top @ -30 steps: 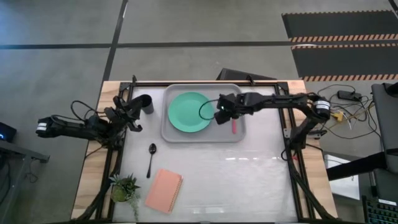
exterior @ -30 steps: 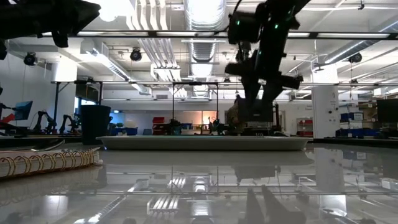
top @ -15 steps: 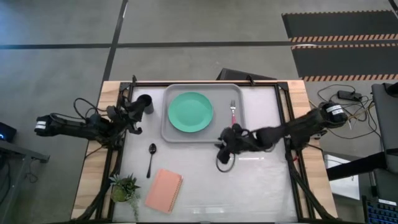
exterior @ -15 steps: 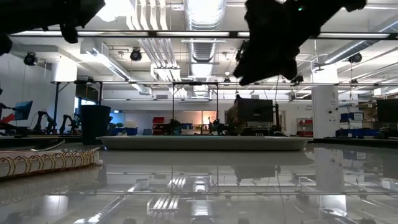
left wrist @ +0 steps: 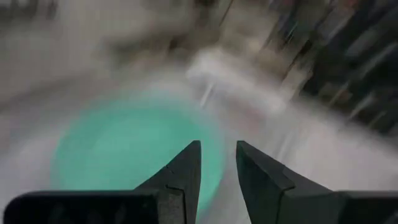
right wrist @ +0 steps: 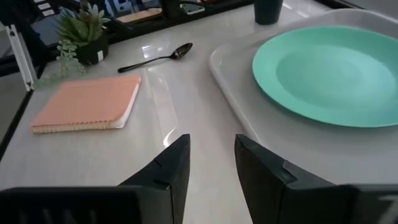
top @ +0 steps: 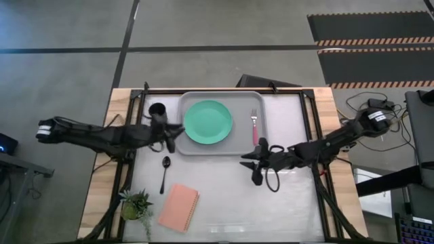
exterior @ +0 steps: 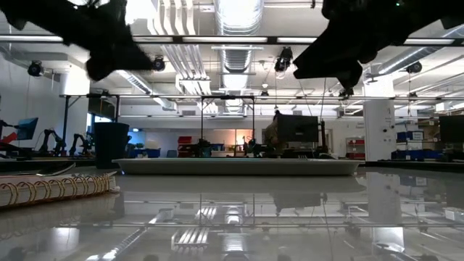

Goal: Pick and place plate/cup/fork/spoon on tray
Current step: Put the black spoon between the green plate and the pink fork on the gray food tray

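Left tool (top: 171, 133) and right tool (top: 256, 165) hang released, empty; tray (top: 221, 147) holds plate (top: 207, 122) and fork (top: 255, 125).

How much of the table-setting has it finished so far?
About half. The plate and fork already lie on the tray. Nothing is held: the left gripper hangs by the tray's edge near the plate, and the right gripper is over bare table beside the tray, both with fingers apart and empty. The cup and spoon are still off the tray.
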